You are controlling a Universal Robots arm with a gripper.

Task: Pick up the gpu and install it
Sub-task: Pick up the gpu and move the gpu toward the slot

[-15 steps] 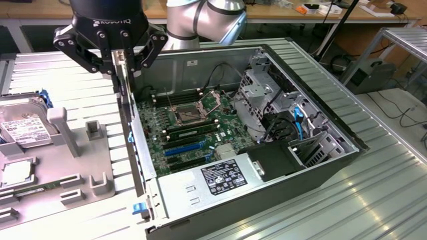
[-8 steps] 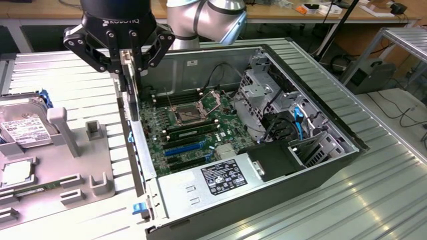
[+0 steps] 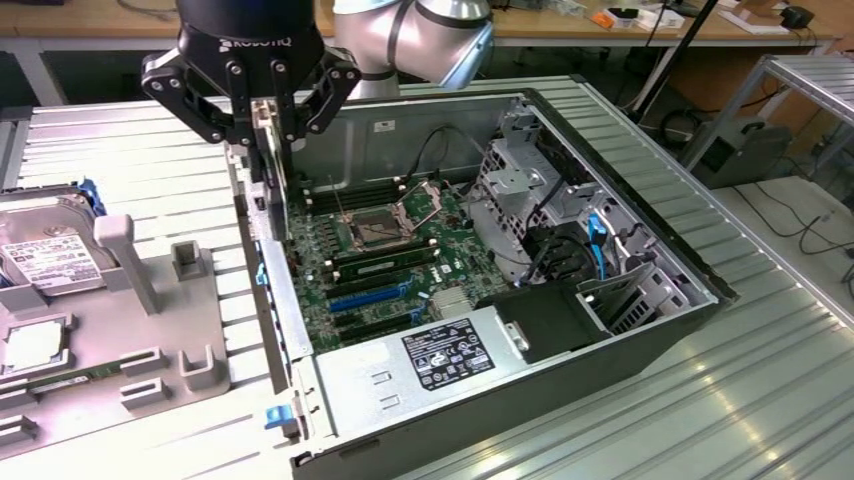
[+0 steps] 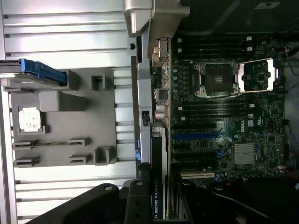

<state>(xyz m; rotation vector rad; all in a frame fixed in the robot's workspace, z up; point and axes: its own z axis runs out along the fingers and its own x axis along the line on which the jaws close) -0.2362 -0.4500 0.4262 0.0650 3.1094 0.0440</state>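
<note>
My gripper is shut on the gpu, a thin black card that hangs edge-down from the fingers. The card hovers over the rear wall of the open PC case, above the motherboard and apart from its expansion slots. In the wrist view the gpu is seen edge-on with a white NVIDIA label, running out from between my black fingers. It lies along the case's rear edge, beside the blue slot and the motherboard.
A grey fixture tray on the exterior view's left carries a silver hard drive, a CPU chip and a green memory stick. Inside the case are a drive cage and a power supply.
</note>
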